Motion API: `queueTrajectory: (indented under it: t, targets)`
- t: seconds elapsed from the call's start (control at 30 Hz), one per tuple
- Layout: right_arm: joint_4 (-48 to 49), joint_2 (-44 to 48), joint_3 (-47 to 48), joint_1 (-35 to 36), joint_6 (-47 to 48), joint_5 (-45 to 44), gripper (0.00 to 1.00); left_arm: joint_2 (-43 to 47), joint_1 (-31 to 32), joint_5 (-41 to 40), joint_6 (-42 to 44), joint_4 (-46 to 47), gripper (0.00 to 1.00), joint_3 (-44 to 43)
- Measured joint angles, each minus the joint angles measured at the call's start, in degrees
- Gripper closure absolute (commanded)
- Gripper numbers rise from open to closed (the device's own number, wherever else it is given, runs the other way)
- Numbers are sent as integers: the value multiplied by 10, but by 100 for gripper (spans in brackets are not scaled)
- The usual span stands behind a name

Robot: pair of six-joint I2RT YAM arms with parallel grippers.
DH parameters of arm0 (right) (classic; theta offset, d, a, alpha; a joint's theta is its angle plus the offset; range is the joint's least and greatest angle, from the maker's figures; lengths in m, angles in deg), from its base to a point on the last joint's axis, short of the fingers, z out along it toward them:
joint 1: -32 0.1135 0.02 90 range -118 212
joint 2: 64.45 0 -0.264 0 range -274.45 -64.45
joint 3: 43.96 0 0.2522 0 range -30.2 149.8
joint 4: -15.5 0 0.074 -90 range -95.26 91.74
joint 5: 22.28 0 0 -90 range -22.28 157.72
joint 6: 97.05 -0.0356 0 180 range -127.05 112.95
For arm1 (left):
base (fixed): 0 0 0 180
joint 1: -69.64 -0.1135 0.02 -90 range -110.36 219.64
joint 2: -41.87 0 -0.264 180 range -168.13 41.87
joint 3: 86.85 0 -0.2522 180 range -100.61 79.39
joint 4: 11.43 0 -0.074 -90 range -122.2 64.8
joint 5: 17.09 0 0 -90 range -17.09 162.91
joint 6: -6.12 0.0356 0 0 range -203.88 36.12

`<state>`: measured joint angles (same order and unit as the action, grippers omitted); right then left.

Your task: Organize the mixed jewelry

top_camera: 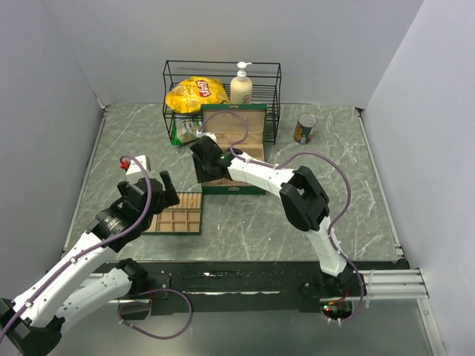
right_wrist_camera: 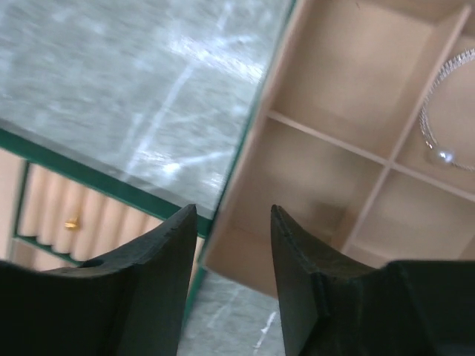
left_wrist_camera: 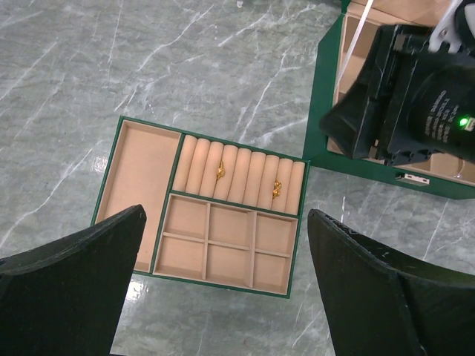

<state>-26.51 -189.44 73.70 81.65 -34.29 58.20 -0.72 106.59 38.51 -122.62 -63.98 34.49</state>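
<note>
Left claw (left_wrist_camera: 226, 215) gapes wide; right claw (right_wrist_camera: 231, 213) narrowly parted, reaching farther forward.

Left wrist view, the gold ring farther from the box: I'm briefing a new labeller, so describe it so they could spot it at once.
Find the flat green tray on the marble table, beside the green box. Its ribbed section of tan ring rolls holds two gold rings. This gold ring sits nearer the long plain compartment; the other ring sits nearer the box.

On the table (top_camera: 356, 185) we see a wire rack (top_camera: 221, 62) holding a chip bag (top_camera: 197, 93) and soap bottle (top_camera: 241, 85), a can (top_camera: 304, 127) to its right, an open green box (top_camera: 252, 130) in front, and a tray (left_wrist_camera: 141, 178) near the box.
</note>
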Motion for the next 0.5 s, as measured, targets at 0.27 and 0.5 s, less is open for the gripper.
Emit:
queueTrajectory:
  t: [0.27, 0.5]
  targets:
    - [60, 38, -85, -4, -18, 9, 82, -5, 0, 0, 0, 0, 4, 0]
    - [88, 102, -181, -10, -30, 17, 91, -8, 0, 0, 0, 0, 4, 0]
